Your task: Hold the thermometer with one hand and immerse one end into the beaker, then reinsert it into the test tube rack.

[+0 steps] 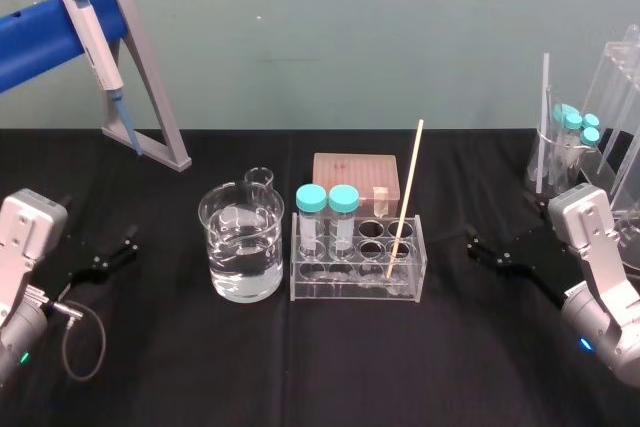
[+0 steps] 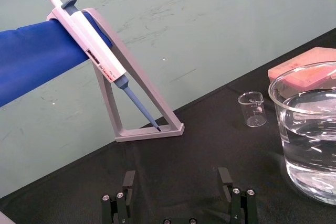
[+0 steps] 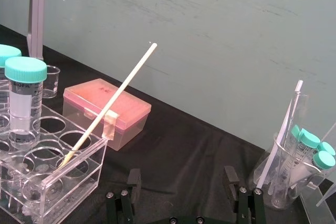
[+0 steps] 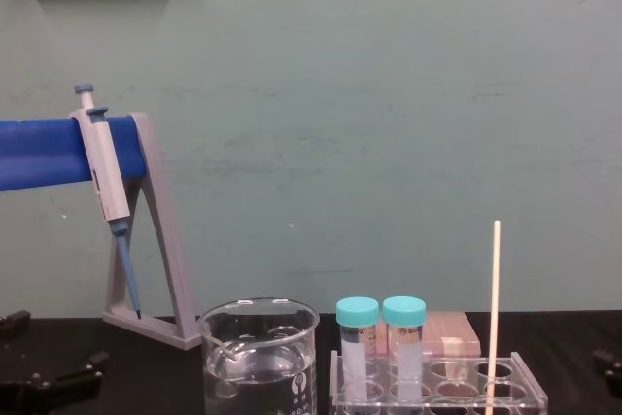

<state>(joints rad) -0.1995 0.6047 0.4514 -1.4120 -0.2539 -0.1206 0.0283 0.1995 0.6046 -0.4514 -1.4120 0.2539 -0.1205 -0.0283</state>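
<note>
The thermometer (image 1: 407,187) leans in a front right hole of the rack (image 1: 352,293), apart from both sets of fingers. The right gripper (image 1: 478,247) sits near the rack's right, fingers released and empty. The left gripper (image 1: 118,247), also released, sits left of the beaker (image 1: 242,247).

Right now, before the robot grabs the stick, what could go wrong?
The thermometer leans in the test tube rack, so the open right gripper, beside the rack, might knock it sideways. On the way to the beaker it could bump the capped tubes between. The left gripper sits open beside the beaker.
</note>
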